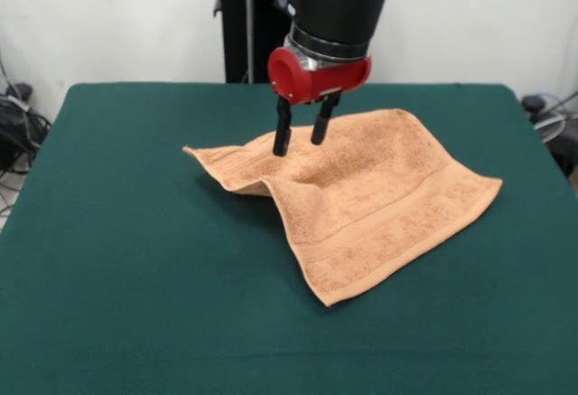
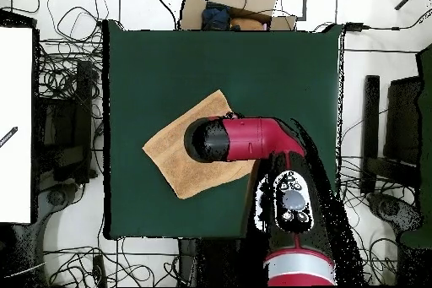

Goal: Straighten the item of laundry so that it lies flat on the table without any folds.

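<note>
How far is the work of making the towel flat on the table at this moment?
Done: most of the towel is spread on the table, and its near corner lies flat. In hand: the gripper stands with open fingers well above the towel, gripping nothing. Left: the front view's left corner is raised and folded, with a wrinkle below the gripper, so it still needs flattening.

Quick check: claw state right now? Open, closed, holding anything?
Claw: open, fingers apart, tips pointing down well above the peach towel; nothing held.
</note>
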`<control>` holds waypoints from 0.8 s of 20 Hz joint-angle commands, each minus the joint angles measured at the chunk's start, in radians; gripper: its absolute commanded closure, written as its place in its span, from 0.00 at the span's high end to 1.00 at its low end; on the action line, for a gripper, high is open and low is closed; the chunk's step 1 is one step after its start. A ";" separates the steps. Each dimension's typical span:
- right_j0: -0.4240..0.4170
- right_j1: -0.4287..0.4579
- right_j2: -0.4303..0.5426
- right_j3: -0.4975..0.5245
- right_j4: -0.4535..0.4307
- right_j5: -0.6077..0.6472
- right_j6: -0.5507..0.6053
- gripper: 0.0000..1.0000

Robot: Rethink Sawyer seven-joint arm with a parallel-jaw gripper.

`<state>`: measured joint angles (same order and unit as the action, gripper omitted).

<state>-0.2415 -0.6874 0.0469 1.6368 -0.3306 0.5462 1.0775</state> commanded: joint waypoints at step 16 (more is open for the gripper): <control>-0.009 -0.015 0.029 0.081 0.053 0.030 0.169 1.00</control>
<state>-0.2471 -0.7065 0.0469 1.6486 -0.3055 0.5462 1.0775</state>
